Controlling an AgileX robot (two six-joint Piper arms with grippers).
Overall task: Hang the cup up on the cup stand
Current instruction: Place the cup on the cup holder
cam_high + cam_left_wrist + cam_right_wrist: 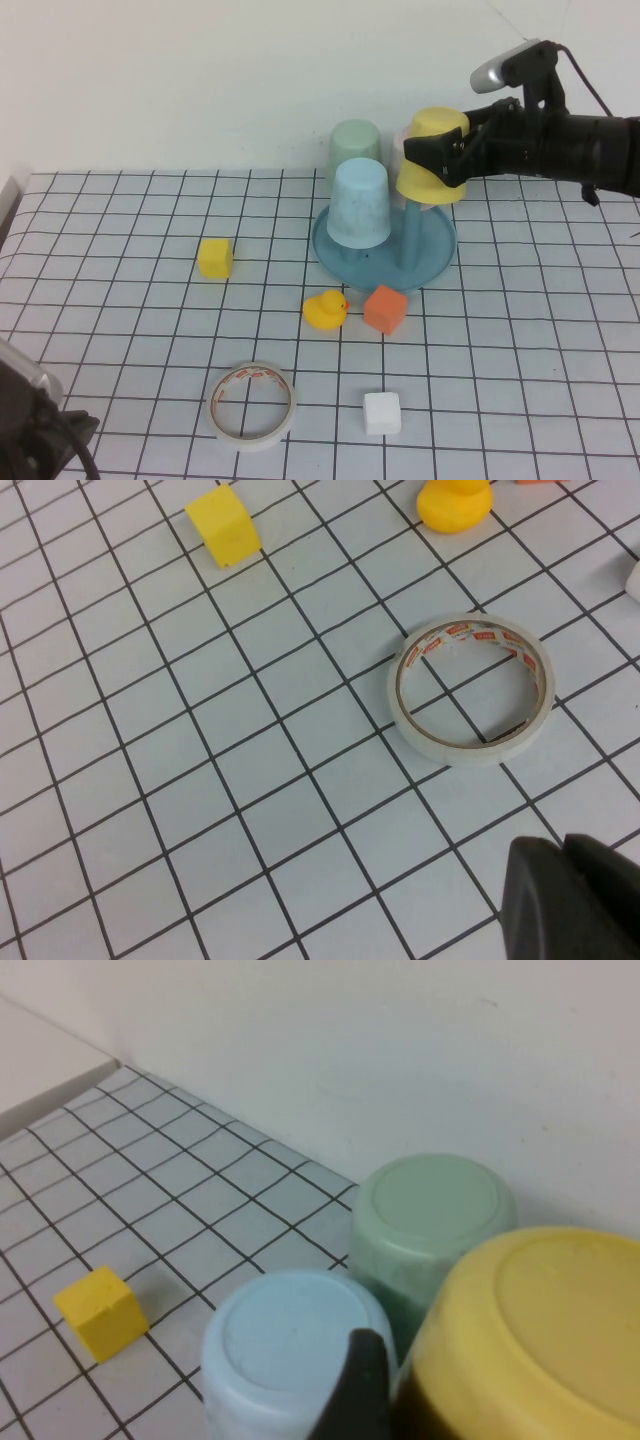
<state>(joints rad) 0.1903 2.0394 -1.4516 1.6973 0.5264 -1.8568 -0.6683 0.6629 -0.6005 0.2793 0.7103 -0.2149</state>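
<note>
Near left, our left gripper [575, 900] sits shut, empty, beside the tape roll [252, 405]. Far right, our right gripper [447, 157] spreads wide around the yellow cup [433, 157], upside down over the cup stand [436, 255].

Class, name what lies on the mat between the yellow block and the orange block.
The rubber duck lies between the yellow block and the orange block, seen in the high view.

Upturned yellow cup [560, 1330] beside light blue cup [290, 1340], green cup [430, 1210] behind, yellow block [100, 1310] on grid.
</note>
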